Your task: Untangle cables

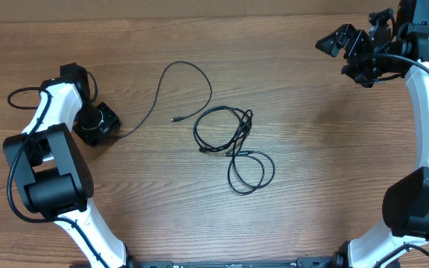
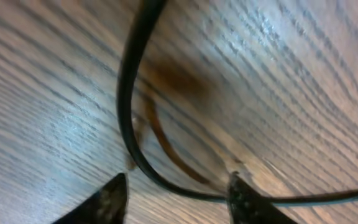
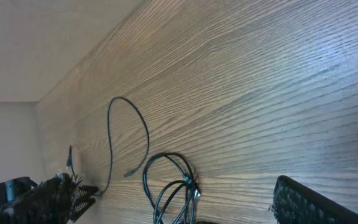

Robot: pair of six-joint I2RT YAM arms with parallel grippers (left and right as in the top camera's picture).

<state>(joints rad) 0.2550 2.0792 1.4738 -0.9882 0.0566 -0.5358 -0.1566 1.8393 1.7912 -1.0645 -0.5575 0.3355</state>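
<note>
Closest in, in the left wrist view, the left gripper (image 2: 178, 198) sits low over the wooden table (image 1: 311, 186), its two dark fingertips (image 2: 107, 200) clearly apart. We see the loose cable (image 2: 124, 106) curve down between them and run off to the right past the right-hand fingertip. The view is blurred, so we cannot tell whether either fingertip touches the cord. In the overhead view this gripper stands at the table's left side, over one end of the same cable. From there the cable rises in a wide arc toward the far edge, then bends back down to a small plug end (image 1: 175, 119) lying free on the wood. Just beside that plug, near the table's middle, lie the tangled cables (image 1: 241, 130): an upper loop and a lower loop joined by a short twisted section, apart from the loose cable. Farthest away, at the far right corner, the right gripper (image 1: 346, 53) hangs with its jaws spread wide and nothing between them, well apart from all the cords.
</note>
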